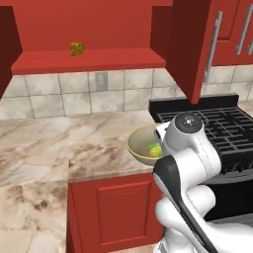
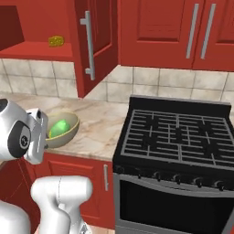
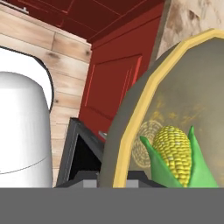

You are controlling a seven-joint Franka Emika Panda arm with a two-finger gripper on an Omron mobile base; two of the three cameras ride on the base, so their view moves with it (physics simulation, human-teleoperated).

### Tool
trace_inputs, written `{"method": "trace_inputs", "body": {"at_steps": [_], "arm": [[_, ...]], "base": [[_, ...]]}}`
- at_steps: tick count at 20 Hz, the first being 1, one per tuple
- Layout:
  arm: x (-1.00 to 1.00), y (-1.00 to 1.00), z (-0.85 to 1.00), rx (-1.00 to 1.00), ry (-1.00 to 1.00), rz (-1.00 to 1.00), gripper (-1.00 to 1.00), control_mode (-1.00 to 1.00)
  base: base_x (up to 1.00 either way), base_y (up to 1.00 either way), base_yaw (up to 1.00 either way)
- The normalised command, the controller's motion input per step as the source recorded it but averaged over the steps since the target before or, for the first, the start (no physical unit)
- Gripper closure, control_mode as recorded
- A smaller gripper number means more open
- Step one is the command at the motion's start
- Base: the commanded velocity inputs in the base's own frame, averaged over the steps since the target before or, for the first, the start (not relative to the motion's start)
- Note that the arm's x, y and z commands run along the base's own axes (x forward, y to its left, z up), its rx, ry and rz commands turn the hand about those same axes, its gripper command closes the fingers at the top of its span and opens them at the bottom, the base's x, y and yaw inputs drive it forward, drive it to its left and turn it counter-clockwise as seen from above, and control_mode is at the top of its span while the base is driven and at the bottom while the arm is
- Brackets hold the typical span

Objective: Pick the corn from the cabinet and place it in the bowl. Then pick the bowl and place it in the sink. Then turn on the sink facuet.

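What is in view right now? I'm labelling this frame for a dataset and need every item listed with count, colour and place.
corn: one, green husk with yellow kernels, lying inside the bowl.
bowl: one, olive-tan with a yellowish rim, held by the gripper above the counter, beside the stove.
yellow-brown chunk: one, on the shelf of the open cabinet.
cabinets: several, red, on the wall and under the counter, one wall cabinet open.
counter: one, brown-veined marble.
stove: one, black, right of the counter.
tiled backsplash: one, pale grey, under the wall cabinets.
arm: one, white with dark joints, in front of the bowl.
gripper: one, shut, its camera close over the bowl.
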Motion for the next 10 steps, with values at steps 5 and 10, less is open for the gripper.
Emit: {"method": "trace_inputs", "body": {"at_steps": [5, 10], "arm": [[0.0, 0.0, 0.0, 0.0, 0.0, 0.0, 1.0, 1.0], [0.0, 0.0, 0.0, 0.0, 0.0, 0.0, 1.0, 1.0]], "base": [[-0.13, -0.56, 0.05], [-0.08, -0.32, 0.05]]}}
